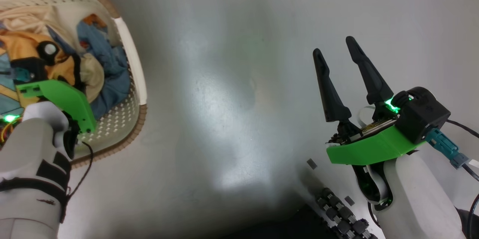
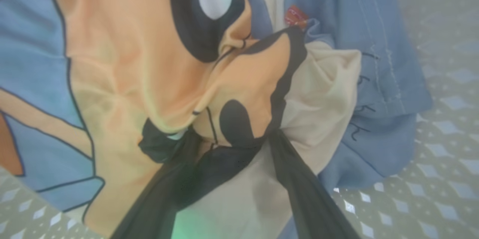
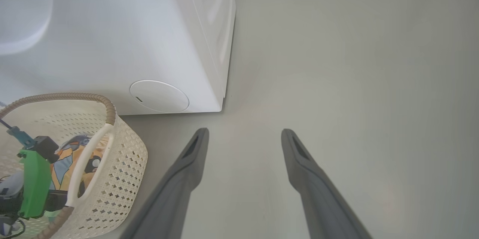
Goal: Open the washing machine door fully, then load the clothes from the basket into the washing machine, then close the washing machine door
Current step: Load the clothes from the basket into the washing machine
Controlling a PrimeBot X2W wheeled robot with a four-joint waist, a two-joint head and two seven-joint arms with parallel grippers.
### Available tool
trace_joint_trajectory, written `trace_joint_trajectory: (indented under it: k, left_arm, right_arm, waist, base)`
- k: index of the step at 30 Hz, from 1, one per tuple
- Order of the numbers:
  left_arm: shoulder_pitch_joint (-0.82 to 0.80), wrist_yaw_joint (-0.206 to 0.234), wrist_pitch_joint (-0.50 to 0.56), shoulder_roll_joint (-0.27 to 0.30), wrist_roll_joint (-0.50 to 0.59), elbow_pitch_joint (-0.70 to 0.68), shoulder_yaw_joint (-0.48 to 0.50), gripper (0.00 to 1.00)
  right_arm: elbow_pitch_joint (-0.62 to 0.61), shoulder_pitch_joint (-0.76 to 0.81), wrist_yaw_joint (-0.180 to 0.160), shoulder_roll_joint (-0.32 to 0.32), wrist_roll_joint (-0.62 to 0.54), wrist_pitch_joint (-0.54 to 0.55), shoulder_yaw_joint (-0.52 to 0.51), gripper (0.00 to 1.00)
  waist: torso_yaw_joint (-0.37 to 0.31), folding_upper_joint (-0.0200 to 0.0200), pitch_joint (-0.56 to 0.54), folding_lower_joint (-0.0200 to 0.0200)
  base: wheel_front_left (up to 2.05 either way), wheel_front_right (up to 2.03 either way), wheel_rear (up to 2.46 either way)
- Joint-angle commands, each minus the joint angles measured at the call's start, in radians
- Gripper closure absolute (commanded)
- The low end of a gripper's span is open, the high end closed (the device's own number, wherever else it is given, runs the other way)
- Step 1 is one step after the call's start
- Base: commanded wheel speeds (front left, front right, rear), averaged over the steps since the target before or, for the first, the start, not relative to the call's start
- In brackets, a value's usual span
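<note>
Left gripper (image 2: 215,138) down in basket (image 1: 131,63). Fingers spread, tips pushed into clothes (image 2: 131,63), straddling an orange fold: placed for a pinch, I judge. Right gripper (image 1: 333,45) apart, empty, held over floor (image 1: 224,81) out of the way. Washer (image 3: 112,36) just beside basket.

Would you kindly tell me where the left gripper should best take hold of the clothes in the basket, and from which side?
Take the raised orange-and-cream fold at the top of the clothes, coming straight down from above: the basket has walls that close off the sides, and the bunched ridge gives two faces to pinch. The open left gripper straddles it.
</note>
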Motion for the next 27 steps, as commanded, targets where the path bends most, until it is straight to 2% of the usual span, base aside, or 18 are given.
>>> trace_joint_trajectory:
  k: [1, 5, 6, 7, 8, 10, 18, 27]
  left_arm:
    - [0.023, 0.009, 0.008, 0.043, -0.012, 0.000, 0.021, 0.00]
    - [0.022, 0.010, 0.011, 0.044, -0.018, 0.001, 0.021, 0.00]
    - [0.022, 0.011, 0.011, 0.043, -0.019, 0.001, 0.021, 0.18]
    - [0.023, 0.011, 0.012, 0.043, -0.021, 0.002, 0.020, 0.45]
    - [0.023, 0.011, 0.012, 0.042, -0.022, 0.002, 0.020, 0.58]
    - [0.022, 0.013, 0.006, 0.039, -0.024, 0.002, 0.017, 1.00]
    - [0.027, 0.012, -0.021, 0.023, -0.041, 0.004, 0.019, 1.00]
    - [0.044, -0.002, -0.122, 0.015, -0.068, 0.003, 0.033, 1.00]
  right_arm:
    - [-0.013, 0.019, 0.004, -0.005, 0.009, -0.013, 0.020, 0.00]
    - [-0.007, 0.016, 0.004, -0.005, 0.019, -0.016, 0.021, 0.00]
    - [-0.006, 0.016, 0.004, -0.005, 0.019, -0.017, 0.021, 0.00]
    - [-0.004, 0.016, 0.004, -0.005, 0.018, -0.018, 0.022, 0.00]
    - [-0.002, 0.016, 0.004, -0.005, 0.019, -0.019, 0.022, 0.00]
    - [0.000, 0.014, 0.004, -0.005, 0.018, -0.020, 0.021, 0.00]
    - [0.009, 0.011, 0.004, -0.005, 0.009, -0.022, 0.009, 0.00]
    - [0.019, 0.022, 0.004, -0.005, -0.024, -0.010, -0.011, 0.00]
  waist:
    - [-0.021, 0.0000, 0.026, -0.0001]
    - [-0.020, 0.0000, 0.027, -0.0001]
    - [-0.019, 0.0000, 0.027, -0.0001]
    - [-0.018, 0.0000, 0.026, -0.0001]
    - [-0.016, 0.0000, 0.025, -0.0001]
    - [-0.012, 0.0000, 0.023, -0.0001]
    - [0.010, 0.0000, 0.000, -0.0001]
    - [0.040, 0.0000, -0.075, -0.0001]
  base:
    - [0.00, 0.00, 0.00]
    - [0.00, 0.00, 0.00]
    - [0.00, 0.00, 0.00]
    - [0.00, 0.00, 0.00]
    - [0.00, 0.00, 0.00]
    - [0.00, 0.00, 0.00]
    - [0.00, 0.00, 0.00]
    - [0.00, 0.00, 0.00]
